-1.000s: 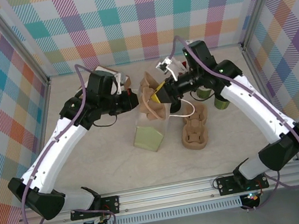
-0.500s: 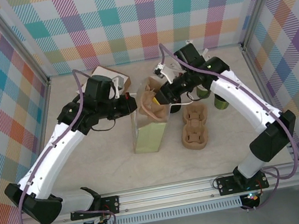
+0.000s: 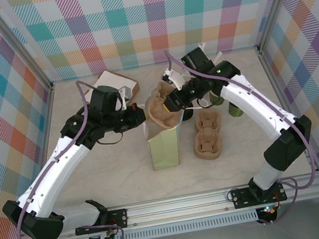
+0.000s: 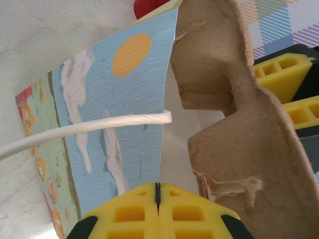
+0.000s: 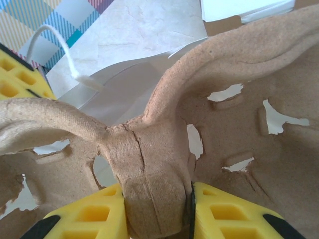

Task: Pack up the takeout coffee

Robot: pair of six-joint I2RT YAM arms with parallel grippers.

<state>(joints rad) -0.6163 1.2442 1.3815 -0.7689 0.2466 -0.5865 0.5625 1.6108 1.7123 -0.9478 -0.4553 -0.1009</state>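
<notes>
While left pincer pinches bag rim | right pincer clamps carrier over bag mouth | second carrier beside bag

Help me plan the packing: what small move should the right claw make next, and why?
Probably ease the pulp carrier down into the paper bag: the right claw grips its centre ridge at the bag's mouth, and the left claw, shut on the rim, steadies it.

The paper bag turned squarer to the near edge of the table, and its green side showed taller. The left gripper drew back from the far edge, uncovering more of the white box. The right arm swung in from the right edge.
</notes>
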